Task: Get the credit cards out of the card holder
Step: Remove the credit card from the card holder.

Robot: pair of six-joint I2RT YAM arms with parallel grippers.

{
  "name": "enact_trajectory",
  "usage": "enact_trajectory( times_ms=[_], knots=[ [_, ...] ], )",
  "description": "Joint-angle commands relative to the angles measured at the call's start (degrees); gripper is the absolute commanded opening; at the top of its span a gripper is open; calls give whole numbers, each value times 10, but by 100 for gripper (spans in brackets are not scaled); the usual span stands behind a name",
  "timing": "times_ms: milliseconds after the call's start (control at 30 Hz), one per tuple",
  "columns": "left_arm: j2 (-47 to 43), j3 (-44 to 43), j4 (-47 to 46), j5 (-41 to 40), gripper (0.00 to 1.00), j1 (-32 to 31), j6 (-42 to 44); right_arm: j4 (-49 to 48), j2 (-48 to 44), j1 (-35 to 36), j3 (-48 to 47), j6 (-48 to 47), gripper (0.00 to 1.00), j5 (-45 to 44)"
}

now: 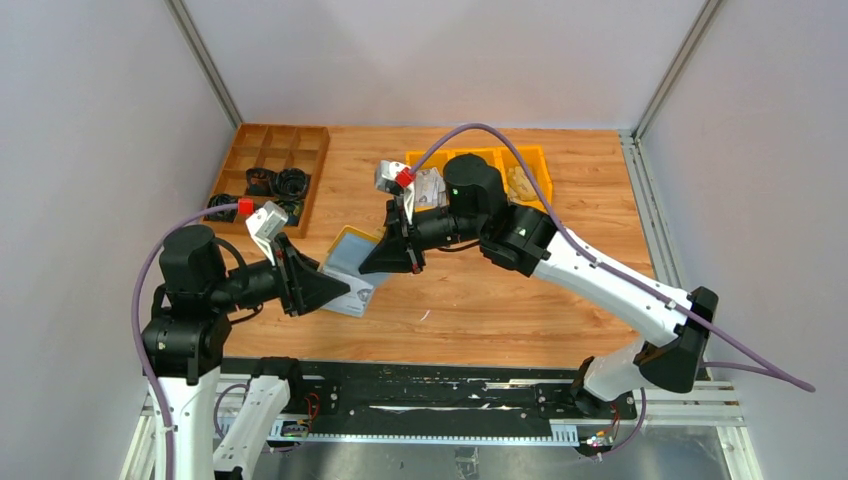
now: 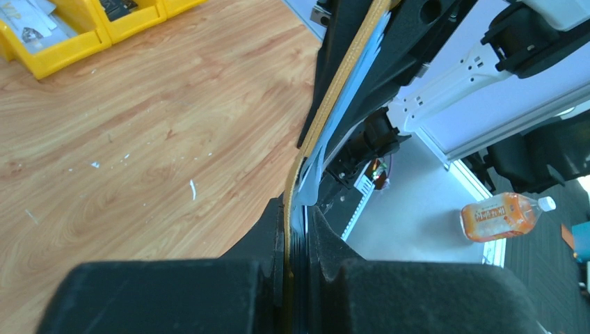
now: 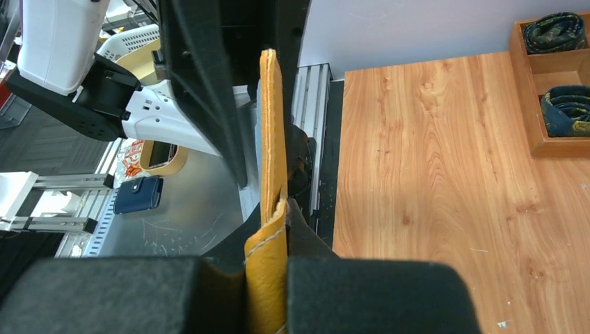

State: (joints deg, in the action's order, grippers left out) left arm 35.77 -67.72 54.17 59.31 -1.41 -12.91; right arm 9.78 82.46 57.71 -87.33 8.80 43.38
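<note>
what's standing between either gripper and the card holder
Nothing visible. The left gripper is opening around one edge and the right gripper is clamped on another edge of the card holder, which is between them.

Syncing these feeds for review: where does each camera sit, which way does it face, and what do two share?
Top external: above and behind, looking down on the table; shows left arm, right arm, left gripper and right gripper on the card holder.
Left wrist: wrist-mounted, faces along its opening fingers toward the yellow bins.
Right wrist: wrist-mounted, faces along its shut fingers toward the wooden tray.
Shared: both wrist views see the card holder edge-on.
</note>
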Motion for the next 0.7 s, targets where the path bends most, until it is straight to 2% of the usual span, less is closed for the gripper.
enact_trajectory(
  times_ms=[0,133,233,333,433,500,667],
  knots=[
    [0,-13,14,20,49,0,17,-66,-20,-8,3,39,0,-12],
    [-10,-3,5,46,79,1,8,-270,-63,-24,97,174,0,-49],
    [-35,23,-66,59,82,0,-51,-385,-85,-31,153,245,0,-81],
    [-78,69,-229,51,82,0,-176,-477,-100,-31,202,297,0,-111],
    [-109,103,-342,37,78,0,-260,-531,-108,-31,239,340,0,-128],
    [-106,102,-353,27,72,0,-271,-573,-110,-30,263,372,0,-132],
    [-69,79,-341,19,46,1,-269,-634,-111,-27,313,422,0,-144]
  ],
)
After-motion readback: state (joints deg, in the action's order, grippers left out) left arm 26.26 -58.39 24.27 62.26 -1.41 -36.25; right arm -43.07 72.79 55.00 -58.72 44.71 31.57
